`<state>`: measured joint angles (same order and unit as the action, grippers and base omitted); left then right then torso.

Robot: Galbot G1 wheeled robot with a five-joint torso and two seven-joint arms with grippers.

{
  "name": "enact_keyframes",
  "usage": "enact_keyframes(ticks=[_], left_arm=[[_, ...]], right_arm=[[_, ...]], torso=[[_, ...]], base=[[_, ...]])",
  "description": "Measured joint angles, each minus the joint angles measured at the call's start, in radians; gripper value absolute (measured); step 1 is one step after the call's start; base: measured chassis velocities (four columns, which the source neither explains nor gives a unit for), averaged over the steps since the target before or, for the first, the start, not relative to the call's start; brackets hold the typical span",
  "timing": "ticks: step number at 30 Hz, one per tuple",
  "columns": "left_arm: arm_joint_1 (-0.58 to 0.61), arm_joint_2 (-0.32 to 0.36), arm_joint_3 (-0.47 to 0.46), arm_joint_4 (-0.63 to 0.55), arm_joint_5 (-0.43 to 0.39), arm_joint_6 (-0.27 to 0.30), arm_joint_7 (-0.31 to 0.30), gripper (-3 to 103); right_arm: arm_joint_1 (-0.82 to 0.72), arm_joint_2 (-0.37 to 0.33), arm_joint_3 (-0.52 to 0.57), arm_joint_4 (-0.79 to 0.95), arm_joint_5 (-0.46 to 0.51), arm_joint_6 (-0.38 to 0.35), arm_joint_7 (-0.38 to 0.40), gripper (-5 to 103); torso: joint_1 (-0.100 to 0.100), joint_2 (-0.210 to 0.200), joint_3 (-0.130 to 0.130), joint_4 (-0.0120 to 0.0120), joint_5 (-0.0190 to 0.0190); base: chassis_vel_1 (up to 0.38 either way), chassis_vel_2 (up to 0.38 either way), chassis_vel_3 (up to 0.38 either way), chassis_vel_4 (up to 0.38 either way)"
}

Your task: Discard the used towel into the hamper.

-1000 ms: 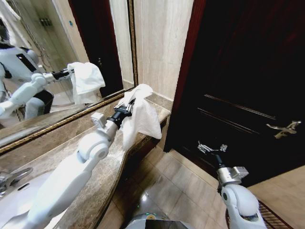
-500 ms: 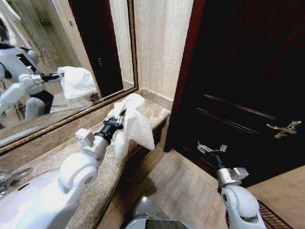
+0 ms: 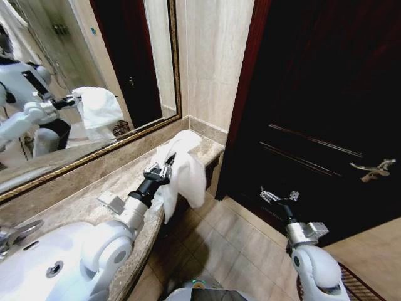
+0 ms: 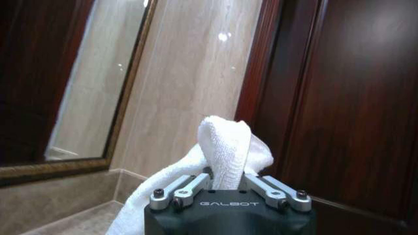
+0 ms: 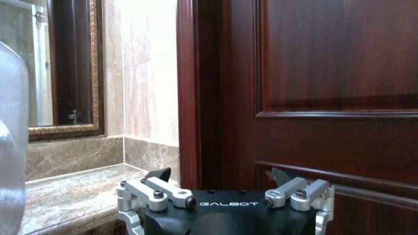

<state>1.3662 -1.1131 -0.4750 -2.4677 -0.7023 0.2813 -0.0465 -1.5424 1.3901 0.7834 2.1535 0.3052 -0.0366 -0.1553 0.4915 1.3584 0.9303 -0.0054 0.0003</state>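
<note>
White terry towel (image 3: 183, 170) hangs from the left gripper (image 3: 164, 170), pinched between its two fingers; most of the cloth drapes down past the front edge of the marble counter (image 3: 94, 194), over the tiled floor (image 3: 225, 244). From the left wrist camera the towel (image 4: 225, 152) rises as a folded loop between the clamped fingers (image 4: 179, 188) and bulges to either side. Left arm reaches forward from the near left, over the counter, toward the far right corner where the counter ends at the beige stone wall (image 3: 213, 56).

Mirror (image 3: 75, 75) in a gilt frame runs along the wall behind the counter, left of the stone panel; it reflects the robot and the held towel. White basin (image 3: 31, 263) sits in the counter at the near left, with a chrome tap (image 3: 12, 233) beside it.

Right gripper (image 3: 279, 195) is held low at the near right, well apart from the towel, pointing at the dark wooden door (image 3: 326, 94). Its fingers are spread apart with nothing between them; the right wrist view confirms this, the gripper (image 5: 222, 175) showing a clear gap and the door panel (image 5: 333, 73) beyond. Metal door handle (image 3: 374, 168) sits on the door, to the far right of this gripper.

Hamper: it shows in the mirror, behind the reflected towel.
</note>
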Motion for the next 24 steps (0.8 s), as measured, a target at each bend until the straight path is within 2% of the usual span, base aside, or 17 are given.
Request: enact_keyframes(ticks=[2, 4, 6, 12, 15, 19, 24], left_arm=[[0.000, -0.027, 0.004, 0.073, 0.063, -0.056, 0.078, 9], [-0.001, -0.032, 0.005, 0.095, 0.078, -0.071, 0.093, 9], [-0.008, -0.052, 0.014, 0.165, 0.109, -0.101, 0.116, 9], [-0.013, -0.061, 0.020, 0.191, 0.100, -0.103, 0.133, 9], [-0.024, -0.048, 0.028, 0.192, 0.088, -0.103, 0.168, 9], [-0.030, -0.041, 0.042, 0.203, 0.086, -0.102, 0.178, 9], [-0.021, -0.051, 0.063, 0.217, 0.116, -0.100, 0.131, 9]], right_arm=[[-0.007, 0.001, 0.005, 0.001, 0.007, 0.008, 0.000, 100], [-0.009, 0.001, 0.005, 0.001, 0.009, 0.009, 0.000, 100], [-0.014, -0.002, 0.008, 0.006, 0.012, 0.012, 0.000, 100], [-0.015, -0.007, 0.014, 0.013, 0.017, 0.010, 0.000, 100], [-0.015, 0.001, 0.007, 0.015, 0.014, 0.008, 0.000, 100], [-0.016, 0.011, -0.002, 0.021, 0.008, 0.006, 0.000, 100], [-0.019, 0.009, -0.004, 0.034, 0.004, -0.008, -0.002, 100]], torso=[[0.000, 0.000, 0.000, 0.0000, 0.0000], [0.000, 0.000, 0.000, 0.0001, 0.0000], [0.000, 0.000, 0.000, 0.0001, -0.0003], [0.000, 0.000, 0.000, 0.0001, -0.0001], [0.000, 0.000, 0.000, 0.0001, -0.0001], [0.000, 0.000, 0.000, 0.0000, -0.0001], [0.000, 0.000, 0.000, 0.0002, -0.0002]], base=[[0.000, 0.000, 0.000, 0.000], [0.000, 0.000, 0.000, 0.000], [0.000, 0.000, 0.000, 0.000], [0.000, 0.000, 0.000, 0.000], [0.000, 0.000, 0.000, 0.000], [0.000, 0.000, 0.000, 0.000], [0.000, 0.000, 0.000, 0.000]])
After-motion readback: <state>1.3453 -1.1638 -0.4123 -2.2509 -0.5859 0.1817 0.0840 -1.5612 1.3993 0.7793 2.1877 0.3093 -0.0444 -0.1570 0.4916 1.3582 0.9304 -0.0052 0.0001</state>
